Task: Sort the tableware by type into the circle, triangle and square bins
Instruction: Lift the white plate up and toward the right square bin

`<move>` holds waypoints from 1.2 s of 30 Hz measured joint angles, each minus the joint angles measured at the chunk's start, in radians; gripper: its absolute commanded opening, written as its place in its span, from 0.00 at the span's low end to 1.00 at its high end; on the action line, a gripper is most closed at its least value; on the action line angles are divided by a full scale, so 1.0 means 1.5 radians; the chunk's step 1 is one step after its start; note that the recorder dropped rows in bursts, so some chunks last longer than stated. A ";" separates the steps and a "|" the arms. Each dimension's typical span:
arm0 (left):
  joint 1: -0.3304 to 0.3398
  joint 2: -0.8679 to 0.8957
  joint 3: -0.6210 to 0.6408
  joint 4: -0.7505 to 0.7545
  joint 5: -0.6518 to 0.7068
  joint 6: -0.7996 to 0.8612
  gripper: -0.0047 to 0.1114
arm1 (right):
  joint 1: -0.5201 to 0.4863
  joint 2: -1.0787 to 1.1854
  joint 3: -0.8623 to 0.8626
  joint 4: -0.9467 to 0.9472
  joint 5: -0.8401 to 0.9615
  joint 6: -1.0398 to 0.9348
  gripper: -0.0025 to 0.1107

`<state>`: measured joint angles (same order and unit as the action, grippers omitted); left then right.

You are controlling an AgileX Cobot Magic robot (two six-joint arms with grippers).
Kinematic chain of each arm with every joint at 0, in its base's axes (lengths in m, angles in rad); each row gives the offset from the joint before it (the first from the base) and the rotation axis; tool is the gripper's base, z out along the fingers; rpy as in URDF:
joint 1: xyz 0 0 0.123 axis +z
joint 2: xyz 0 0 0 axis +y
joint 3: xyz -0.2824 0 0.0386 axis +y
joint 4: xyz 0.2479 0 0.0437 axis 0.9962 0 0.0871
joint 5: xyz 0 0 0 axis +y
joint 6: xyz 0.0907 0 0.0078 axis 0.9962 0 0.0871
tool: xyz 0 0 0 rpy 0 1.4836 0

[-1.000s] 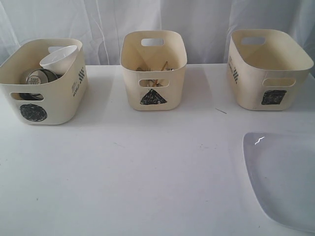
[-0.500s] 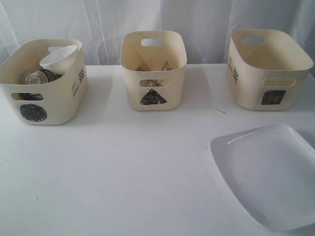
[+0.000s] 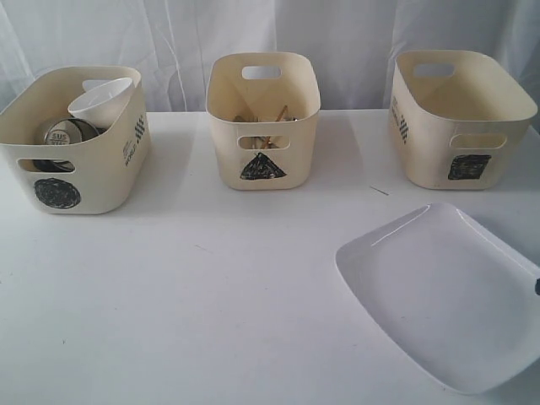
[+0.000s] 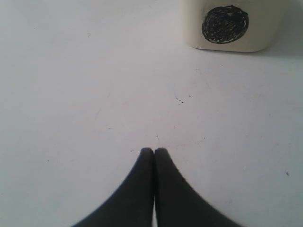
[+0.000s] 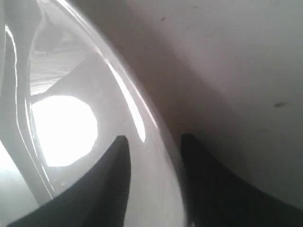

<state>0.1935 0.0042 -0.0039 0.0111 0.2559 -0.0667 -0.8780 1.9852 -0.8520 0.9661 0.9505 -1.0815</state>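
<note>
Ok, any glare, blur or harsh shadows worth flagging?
Right wrist view: a blown-out glare patch on the plate, which is close and soft. Left wrist view: even light, the left gripper a black silhouette. Exterior view: soft light, faint shadow beside the triangle bin, thin highlight on the plate rim.

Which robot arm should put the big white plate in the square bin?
The right one. The right gripper has the rim of the plate between its still open fingers, and the square bin stands on that side. The left gripper is shut and empty, over by the circle bin.
</note>
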 measured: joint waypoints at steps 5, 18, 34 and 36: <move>0.000 0.000 0.000 0.000 0.000 0.000 0.04 | 0.005 0.032 -0.003 0.033 0.021 -0.031 0.17; 0.000 0.000 0.000 0.000 0.000 0.000 0.04 | 0.030 0.082 -0.002 0.143 0.210 0.065 0.02; 0.000 0.000 0.000 0.000 0.000 0.000 0.04 | 0.150 -0.108 0.047 0.170 0.143 0.080 0.02; 0.000 0.000 0.000 0.000 0.000 0.000 0.04 | 0.158 -0.142 0.048 0.171 0.146 0.082 0.02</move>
<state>0.1935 0.0042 -0.0039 0.0111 0.2559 -0.0667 -0.6402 1.7729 -0.7804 1.2222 1.1688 -0.9586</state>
